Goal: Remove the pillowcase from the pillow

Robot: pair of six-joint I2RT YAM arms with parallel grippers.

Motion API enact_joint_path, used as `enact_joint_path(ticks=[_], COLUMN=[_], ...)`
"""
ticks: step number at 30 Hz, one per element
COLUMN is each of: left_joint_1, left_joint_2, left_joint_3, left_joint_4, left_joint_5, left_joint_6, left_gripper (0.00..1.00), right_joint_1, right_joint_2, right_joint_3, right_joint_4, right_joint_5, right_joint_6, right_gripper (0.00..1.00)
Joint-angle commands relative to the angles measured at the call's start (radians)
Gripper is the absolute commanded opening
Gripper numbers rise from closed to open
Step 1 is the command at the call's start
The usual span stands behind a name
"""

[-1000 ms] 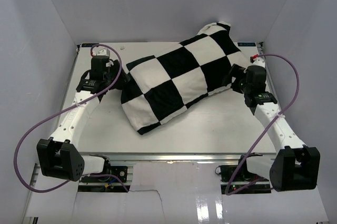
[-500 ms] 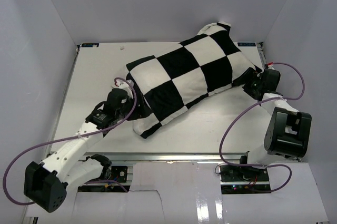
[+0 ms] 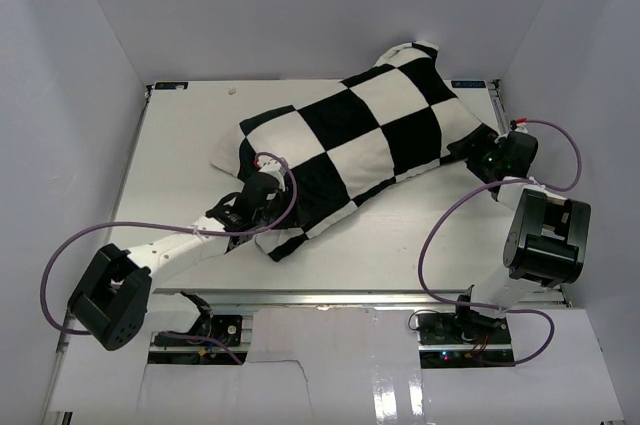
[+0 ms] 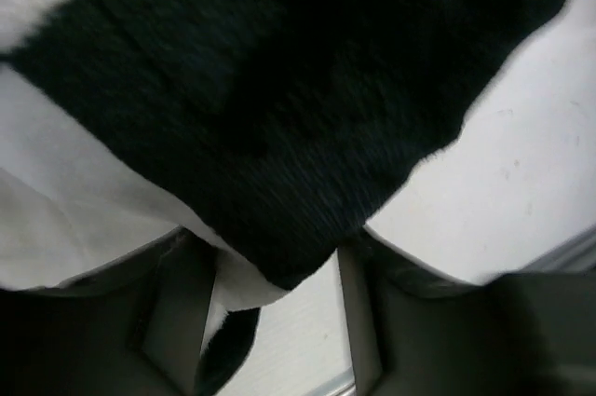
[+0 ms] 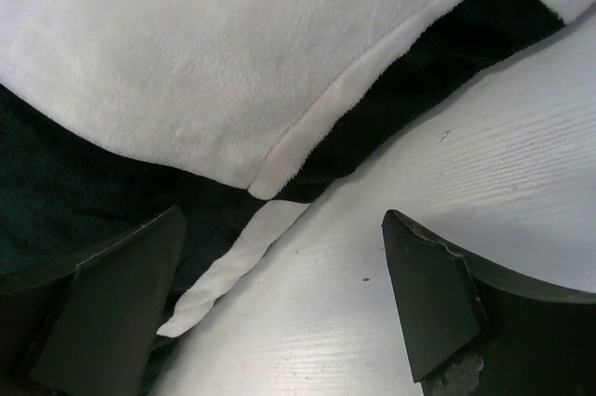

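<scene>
Left gripper [image 4: 275, 270] was held unclenched at the near-left corner of the checked pillowcase [image 3: 370, 135], and a black corner of the cover was seen lying between its parted fingers. Smooth off-white fabric of the pillow [image 4: 84, 219] was exposed just beneath that black edge. Right gripper [image 5: 279, 247] was likewise spread wide at the right end, with the cover's hem lying beside one finger on the table [image 5: 484, 163]. The pillow was laid diagonally across the table, still cased.
</scene>
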Motion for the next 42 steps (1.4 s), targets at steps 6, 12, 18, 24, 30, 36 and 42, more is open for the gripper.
enact_joint_path(ticks=[6,12,18,24,30,36,42], left_joint_1=[-0.008,-0.008,-0.008,-0.008,-0.008,-0.010,-0.008], left_joint_2=[-0.015,-0.183,-0.229,-0.278,-0.283,-0.277,-0.261], left_joint_3=[0.114,0.303,0.378,0.361,0.375,0.395,0.409], left_joint_4=[-0.060,-0.203,-0.290,-0.298,-0.312,-0.304,-0.289], left_joint_5=[-0.117,-0.134,-0.079,-0.056,-0.051,-0.033,0.018], left_joint_6=[-0.002,0.001,-0.025,-0.058,-0.066,-0.075,-0.078], left_gripper=[0.00,0.00,0.00,0.00,0.00,0.00,0.00], right_joint_1=[-0.008,-0.016,-0.033,-0.039,-0.043,-0.040,-0.042], right_joint_2=[-0.011,-0.066,-0.051,-0.082,-0.071,0.012,0.095], right_joint_3=[-0.054,-0.144,-0.164,-0.181,-0.183,-0.167,-0.095], right_joint_4=[0.098,0.152,0.240,0.321,0.419,0.565,0.577], right_joint_5=[-0.028,-0.029,-0.034,-0.043,-0.058,-0.081,-0.069], right_joint_6=[-0.008,0.017,0.061,0.116,0.202,0.317,0.321], right_gripper=[0.93,0.93,0.94,0.95,0.95,0.98,0.99])
